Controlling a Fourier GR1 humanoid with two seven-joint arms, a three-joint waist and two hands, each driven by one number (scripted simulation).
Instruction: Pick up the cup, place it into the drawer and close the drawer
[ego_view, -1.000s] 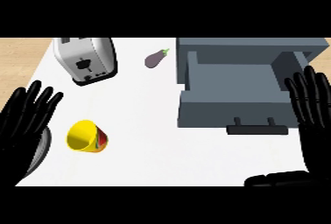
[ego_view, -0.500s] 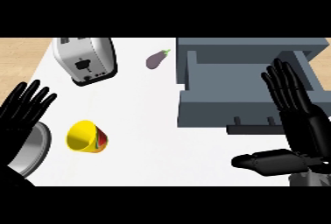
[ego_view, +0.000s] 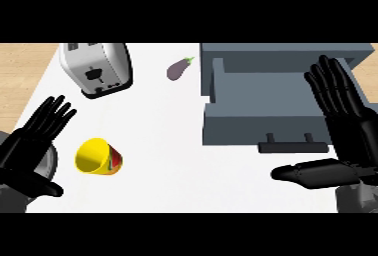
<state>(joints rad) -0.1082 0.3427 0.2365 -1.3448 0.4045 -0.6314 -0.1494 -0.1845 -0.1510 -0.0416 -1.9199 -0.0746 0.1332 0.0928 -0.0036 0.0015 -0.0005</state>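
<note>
A yellow cup (ego_view: 98, 156) stands upright on the white counter at the left, its mouth facing up. The grey drawer (ego_view: 247, 120) stands pulled out at the right, with its dark handle (ego_view: 291, 146) at the front. My right hand (ego_view: 343, 131) is open, fingers straight and pointing away over the drawer's right side, thumb stretched left below the handle. My left hand (ego_view: 31, 145) is open at the left edge, a short way left of the cup and apart from it.
A silver toaster (ego_view: 96, 67) stands at the back left. A purple eggplant (ego_view: 179, 68) lies beside the drawer cabinet's (ego_view: 288, 52) back left corner. A wooden floor shows past the counter's edges.
My right hand has risen from the right edge and moved left and forward over the drawer's right side. My left hand has shifted slightly right and down, toward the cup.
</note>
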